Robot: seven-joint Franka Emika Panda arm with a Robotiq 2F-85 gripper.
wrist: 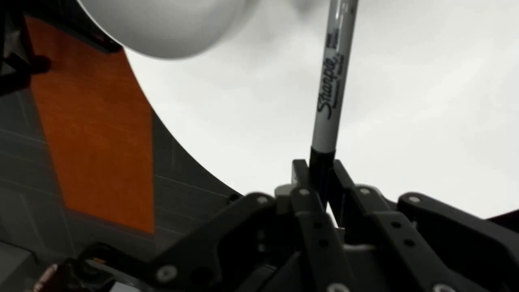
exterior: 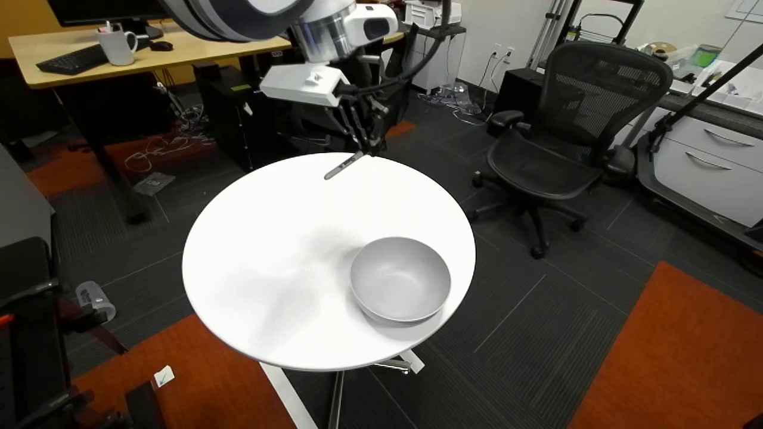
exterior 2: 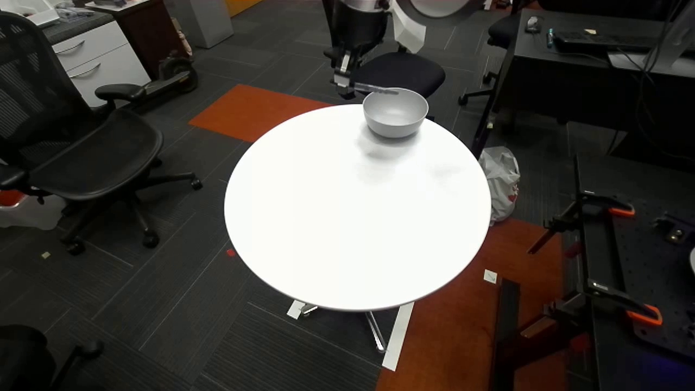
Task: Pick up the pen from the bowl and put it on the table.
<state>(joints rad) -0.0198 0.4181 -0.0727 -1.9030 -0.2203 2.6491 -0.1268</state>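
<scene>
The pen is a grey Sharpie with a black end; it shows in both exterior views (exterior: 344,167) (exterior 2: 376,88) and in the wrist view (wrist: 330,89). My gripper (exterior: 368,148) is shut on its black end, seen closely in the wrist view (wrist: 320,172). The pen points out from the fingertips, raised above the round white table (exterior: 268,238) near its edge. The grey bowl (exterior: 400,280) stands on the table near the rim, apart from the gripper. It also shows in the wrist view (wrist: 162,28); the visible part of its inside holds nothing.
A black mesh chair (exterior: 578,119) stands beside the table. A wooden desk (exterior: 197,56) with a mug (exterior: 117,47) and keyboard is behind the arm. A dark bench with orange-tipped clamps (exterior 2: 646,315) stands at the other side, near a white plastic bag (exterior 2: 499,182).
</scene>
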